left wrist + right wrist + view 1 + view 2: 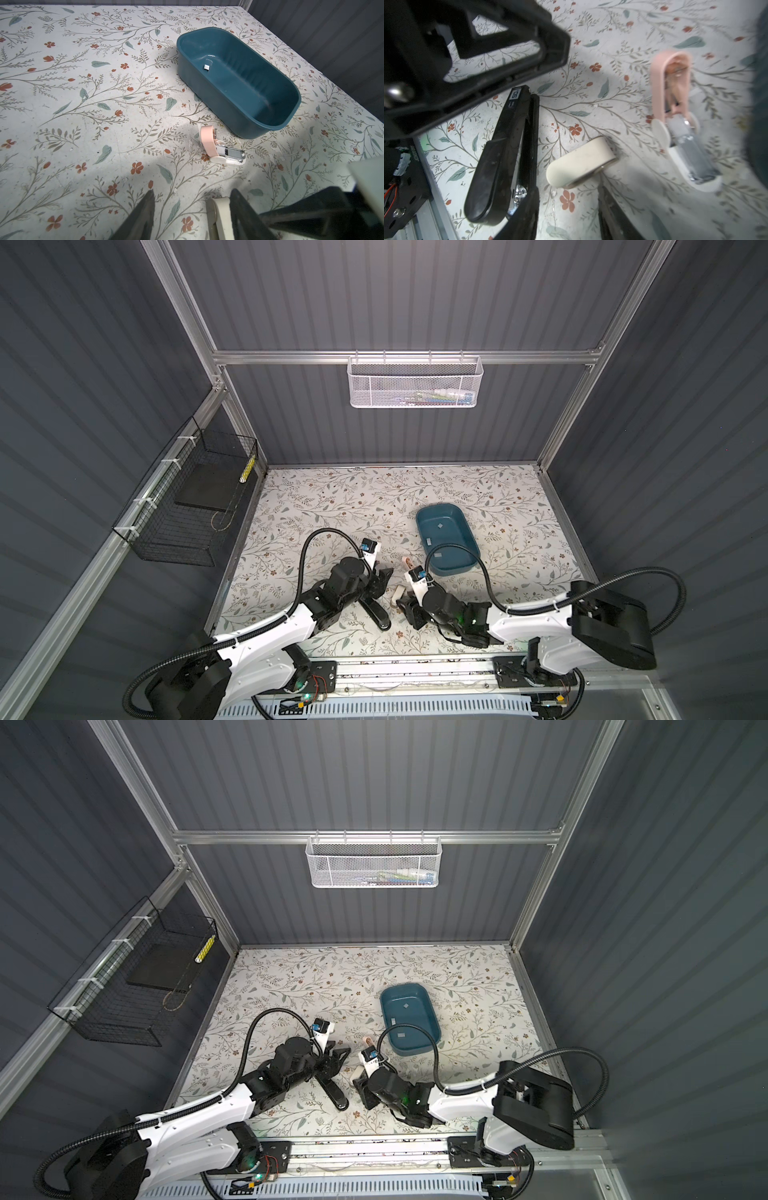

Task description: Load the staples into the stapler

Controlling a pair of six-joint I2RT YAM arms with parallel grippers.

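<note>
A teal oval plastic tub (451,571) holds three flat silver-grey staple strips (436,555); near the tub, the left claw (192,191) and the right claw (569,189) gape, released, grasping nothing.

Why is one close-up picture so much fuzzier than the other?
Right wrist view: the pink stapler and everything near it smear out of focus, while the black stapler is fairly crisp. Left wrist view: the blue tub is sharp; only the two tools, close to the lens, blur.
</note>
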